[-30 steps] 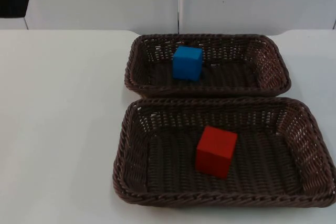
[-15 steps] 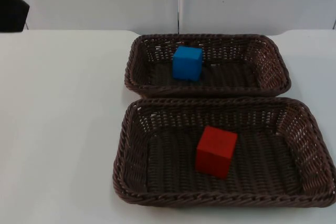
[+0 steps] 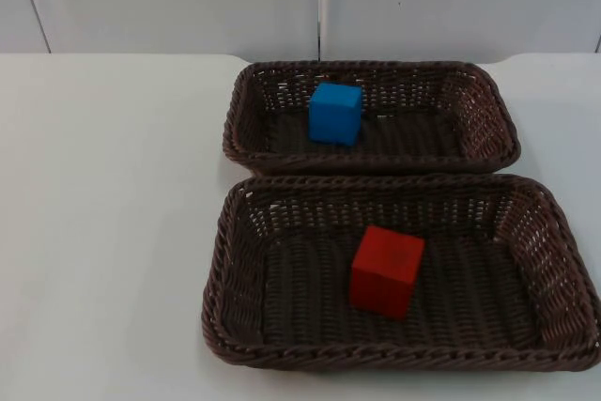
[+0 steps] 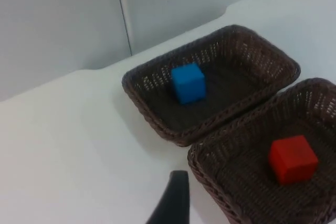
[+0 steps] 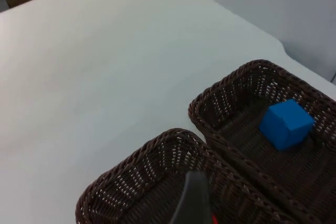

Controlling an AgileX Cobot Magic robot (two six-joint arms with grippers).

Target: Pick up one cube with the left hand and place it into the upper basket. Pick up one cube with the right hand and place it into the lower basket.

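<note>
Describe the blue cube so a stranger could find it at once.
On the white table two brown wicker baskets sit one behind the other. The upper basket, nearer the grey wall, holds the blue cube left of its middle. The only other cube is the red cube in the lower basket.
</note>
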